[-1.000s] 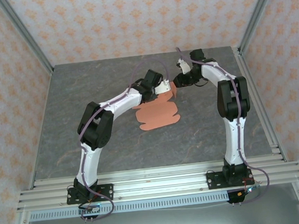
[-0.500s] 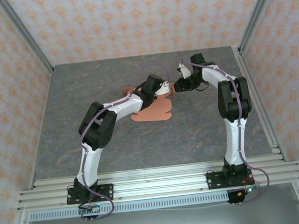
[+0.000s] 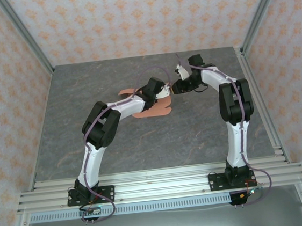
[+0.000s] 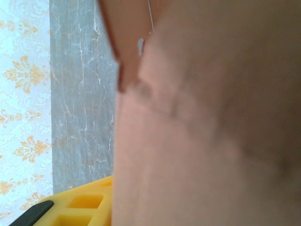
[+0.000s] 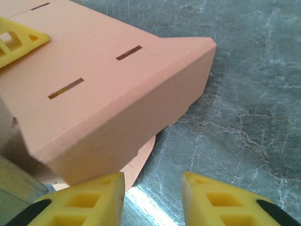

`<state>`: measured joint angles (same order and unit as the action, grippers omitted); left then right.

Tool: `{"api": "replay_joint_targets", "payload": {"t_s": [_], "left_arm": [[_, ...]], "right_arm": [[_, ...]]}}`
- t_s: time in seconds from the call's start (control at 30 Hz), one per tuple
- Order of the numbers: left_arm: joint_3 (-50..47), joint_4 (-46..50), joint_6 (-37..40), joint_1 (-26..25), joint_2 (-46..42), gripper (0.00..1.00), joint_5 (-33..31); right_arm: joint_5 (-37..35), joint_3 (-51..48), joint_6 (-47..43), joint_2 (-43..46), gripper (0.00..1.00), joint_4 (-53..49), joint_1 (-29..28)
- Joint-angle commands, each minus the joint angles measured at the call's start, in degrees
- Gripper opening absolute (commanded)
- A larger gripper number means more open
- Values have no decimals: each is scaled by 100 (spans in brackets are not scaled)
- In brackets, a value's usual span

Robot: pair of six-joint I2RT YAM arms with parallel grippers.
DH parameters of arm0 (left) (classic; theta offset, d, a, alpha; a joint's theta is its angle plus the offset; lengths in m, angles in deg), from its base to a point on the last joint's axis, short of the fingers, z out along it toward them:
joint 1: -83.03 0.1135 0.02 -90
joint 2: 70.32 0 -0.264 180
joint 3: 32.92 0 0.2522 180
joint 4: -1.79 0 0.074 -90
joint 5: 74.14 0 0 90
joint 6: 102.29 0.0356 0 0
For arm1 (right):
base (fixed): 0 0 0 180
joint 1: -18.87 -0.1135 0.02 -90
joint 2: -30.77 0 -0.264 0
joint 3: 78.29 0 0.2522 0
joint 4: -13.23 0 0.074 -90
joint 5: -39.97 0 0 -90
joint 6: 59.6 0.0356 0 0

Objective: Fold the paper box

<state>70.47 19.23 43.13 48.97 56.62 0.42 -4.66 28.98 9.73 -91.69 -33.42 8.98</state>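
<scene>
box: salmon card box [image 3: 153, 108], partly folded, at the table [image 3: 87, 125] centre; in the right wrist view [image 5: 108, 89] a slotted panel bends over a crease into a side wall, a flap beneath on the table.
left gripper: [image 3: 162, 90] at the box's 12 o'clock edge; card covers its camera, one yellow finger [image 4: 80, 207] shows; looks clamped on the box.
right gripper: [image 3: 179, 87] at the box's 2 o'clock, jaws apart, gripping nothing; fingers [image 5: 94, 200] just short of the folded wall.
step: raising and creasing a wall, judged.
next: right fingers should press the wall toward 9 o'clock while the left gripper holds.
</scene>
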Motion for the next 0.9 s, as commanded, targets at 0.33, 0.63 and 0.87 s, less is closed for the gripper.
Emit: {"api": "replay_joint_targets", "payload": {"t_s": [0.33, 0.63, 0.87], "left_arm": [[-33, 580, 72, 40, -430, 29, 453], [-247, 1114, 481, 23, -995, 29, 1178], [-343, 2019, 842, -41, -1404, 30, 2003]], "right_arm": [[-613, -768, 133, 953, 36, 921, 129], [-888, -1331, 685, 1517, 36, 1322, 488], [-758, -2167, 1342, 2010, 37, 1480, 339]]}}
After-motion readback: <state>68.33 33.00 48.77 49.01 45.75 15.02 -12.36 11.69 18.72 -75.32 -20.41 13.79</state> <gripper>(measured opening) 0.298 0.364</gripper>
